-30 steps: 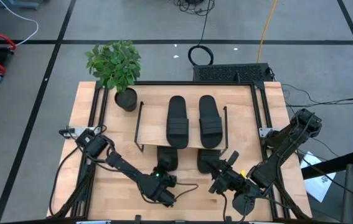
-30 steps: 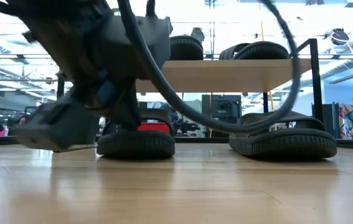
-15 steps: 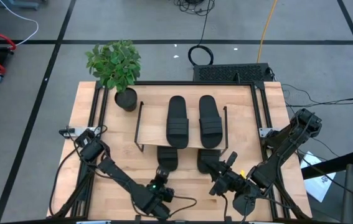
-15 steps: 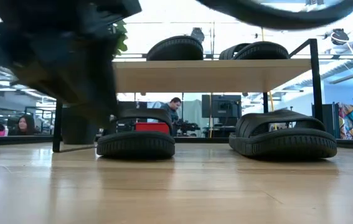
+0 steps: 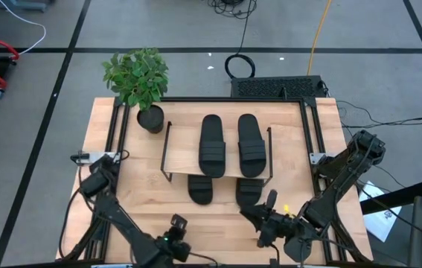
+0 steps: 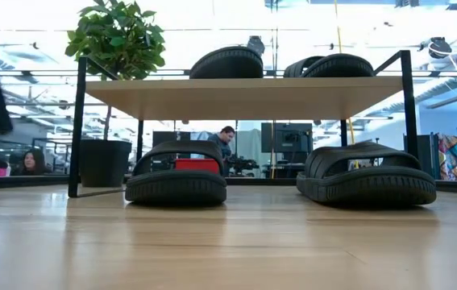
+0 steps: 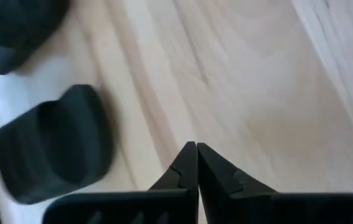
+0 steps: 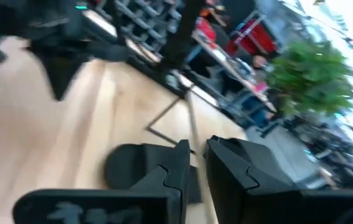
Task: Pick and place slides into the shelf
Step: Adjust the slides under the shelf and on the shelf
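Observation:
Two black slides [image 5: 212,144] [image 5: 249,144] lie side by side, soles down, on the shelf's light top board [image 5: 184,149]. Two more slides [image 6: 176,175] [image 6: 368,174] rest on their soles on the table under the shelf, their near ends sticking out past its near edge [image 5: 200,190] [image 5: 249,190]. My left gripper [image 5: 176,221] is shut and empty near the table's near edge, left of centre; its wrist view shows its touching fingertips [image 7: 196,148] over bare wood. My right gripper [image 5: 271,199] hovers just near-right of the right lower slide, with a narrow gap between its fingers [image 8: 197,145], holding nothing.
A potted plant [image 5: 137,77] stands at the shelf's far-left corner. Black frame rails [image 5: 115,141] run along the table's left and right sides. Bare wood [image 5: 218,219] lies between the shelf and the near edge. People and equipment show in the room behind.
My left gripper has drawn back from the left lower slide toward the table's near edge and left, and the arm has left the middle of the low view. My right gripper has backed a little toward the near edge. The slides have stayed where they were.

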Tool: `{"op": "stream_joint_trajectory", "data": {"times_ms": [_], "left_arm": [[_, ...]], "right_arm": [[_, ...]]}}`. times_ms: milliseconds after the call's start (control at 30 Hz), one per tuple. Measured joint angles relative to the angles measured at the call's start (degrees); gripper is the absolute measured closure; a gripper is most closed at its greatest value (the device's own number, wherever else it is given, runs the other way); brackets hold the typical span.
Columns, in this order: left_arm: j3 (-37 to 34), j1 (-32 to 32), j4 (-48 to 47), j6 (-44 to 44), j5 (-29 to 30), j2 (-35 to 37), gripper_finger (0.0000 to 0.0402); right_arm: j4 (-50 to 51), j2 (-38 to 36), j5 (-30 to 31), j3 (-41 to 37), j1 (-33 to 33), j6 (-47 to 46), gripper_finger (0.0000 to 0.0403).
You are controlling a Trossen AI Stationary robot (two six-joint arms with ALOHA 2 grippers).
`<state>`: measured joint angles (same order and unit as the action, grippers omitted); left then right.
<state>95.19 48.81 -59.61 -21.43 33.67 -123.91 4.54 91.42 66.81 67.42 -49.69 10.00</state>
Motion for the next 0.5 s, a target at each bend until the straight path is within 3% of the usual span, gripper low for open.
{"op": "stream_joint_trajectory", "data": {"times_ms": [100,200,400,500], "left_arm": [[-6.83,0.89,6.96,0.37,2.97,5.98,0.04],[-17.74,1.57,19.8,1.48,5.22,14.72,0.0401],[-45.15,4.03,59.75,9.38,1.05,30.64,0.0401],[-56.7,5.27,79.04,12.67,-0.78,34.71,0.0401]], "right_arm": [[0.0,0.0,-0.25,0.0,0.13,0.38,0.0358],[-0.04,-0.19,4.07,-0.86,0.31,0.77,0.0358],[-0.03,-6.14,4.68,-8.87,-3.34,-7.23,0.0375],[-0.21,-9.57,-0.51,-14.25,-7.19,-15.21,0.0397]]}}
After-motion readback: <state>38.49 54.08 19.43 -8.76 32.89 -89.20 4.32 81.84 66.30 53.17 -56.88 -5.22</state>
